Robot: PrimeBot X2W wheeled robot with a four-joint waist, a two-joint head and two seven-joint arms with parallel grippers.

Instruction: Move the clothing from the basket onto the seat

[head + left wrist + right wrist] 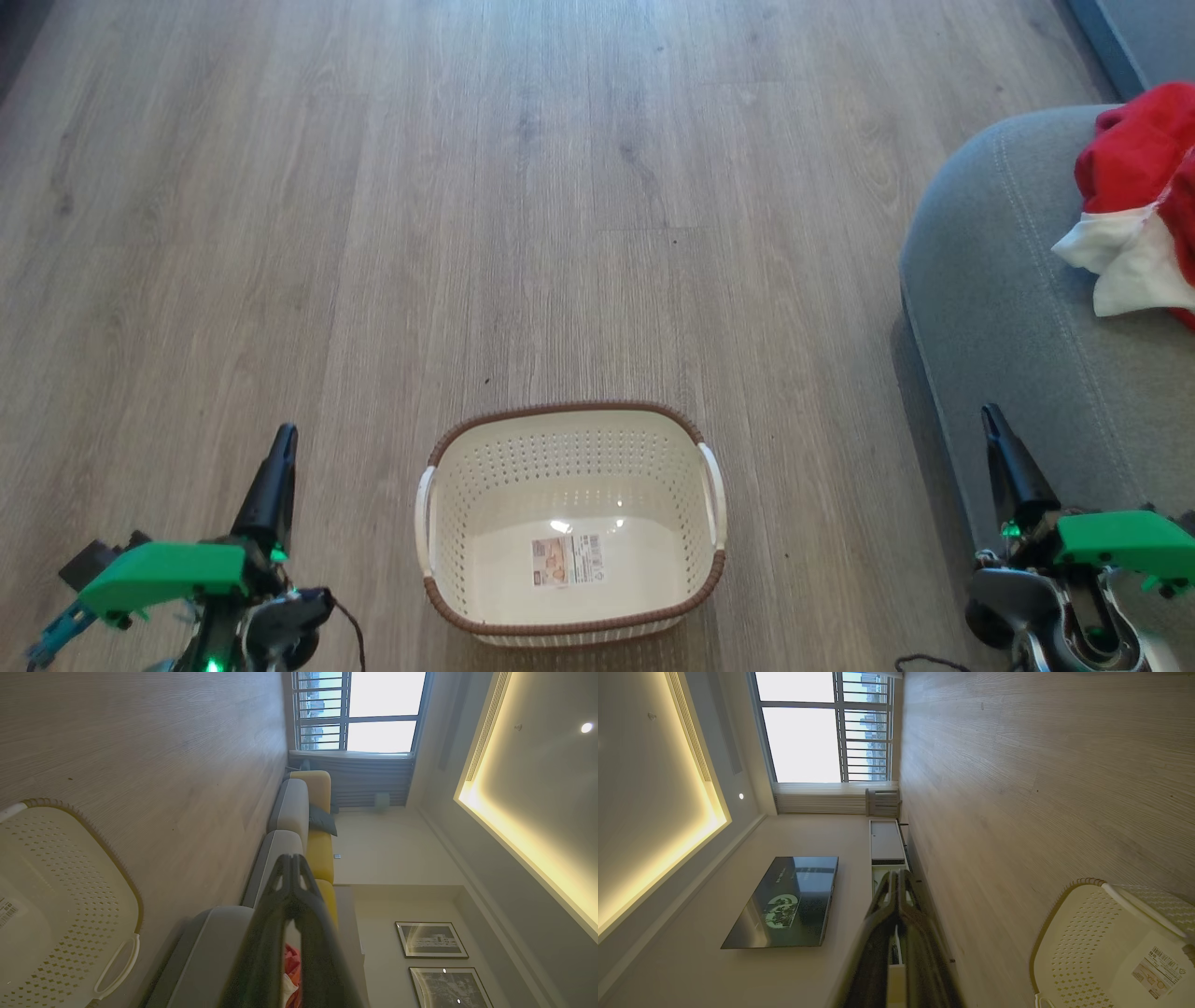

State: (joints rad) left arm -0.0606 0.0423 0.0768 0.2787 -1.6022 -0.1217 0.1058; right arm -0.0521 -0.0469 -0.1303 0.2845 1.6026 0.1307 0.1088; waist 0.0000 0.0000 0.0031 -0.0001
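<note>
The cream perforated basket [569, 523] stands on the wood floor at the bottom centre with nothing in it but a sticker on its bottom; it also shows as the basket [56, 905] and the basket [1111, 947]. Red clothing [1139, 159] with a white cloth part lies on the grey seat [1008, 308] at the right edge. A sliver of the red clothing [292, 959] shows between the left fingers. My left gripper [283, 439] is shut, left of the basket. My right gripper [990, 417] is shut, over the seat's front edge. Both hold nothing.
Wood floor [467, 187] stretches ahead. A grey and yellow sofa [303, 826] runs toward a window [364, 709]. A wall television [784, 900] and a low white cabinet [885, 842] stand on the room's other side.
</note>
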